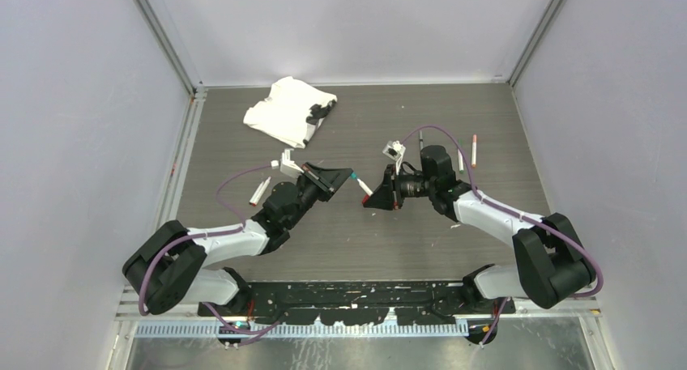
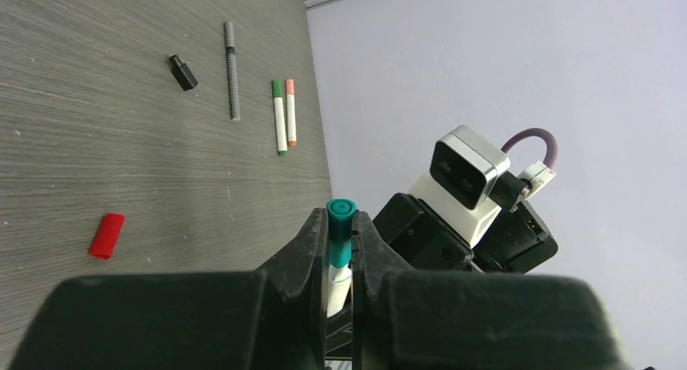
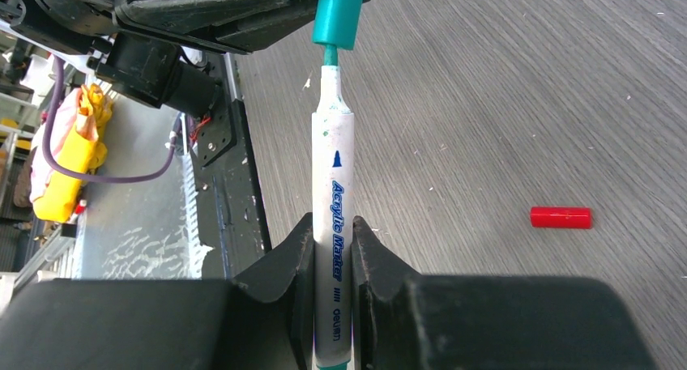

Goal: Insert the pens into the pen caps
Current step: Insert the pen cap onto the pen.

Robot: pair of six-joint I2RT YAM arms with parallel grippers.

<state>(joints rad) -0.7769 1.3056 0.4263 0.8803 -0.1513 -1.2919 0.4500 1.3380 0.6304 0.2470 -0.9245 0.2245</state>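
Left jaws grip stubby teal plastic cap [image 2: 341,223]; right jaws grip white marker pen [image 3: 332,184], nib entering. Short red plastic cap [image 3: 561,217] still empty.

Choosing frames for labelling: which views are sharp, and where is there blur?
Top view: even light, soft shadows, sharp throughout. Left wrist: teal cap crisp, table grain clear. Right wrist: pen lettering readable, far table smeared.
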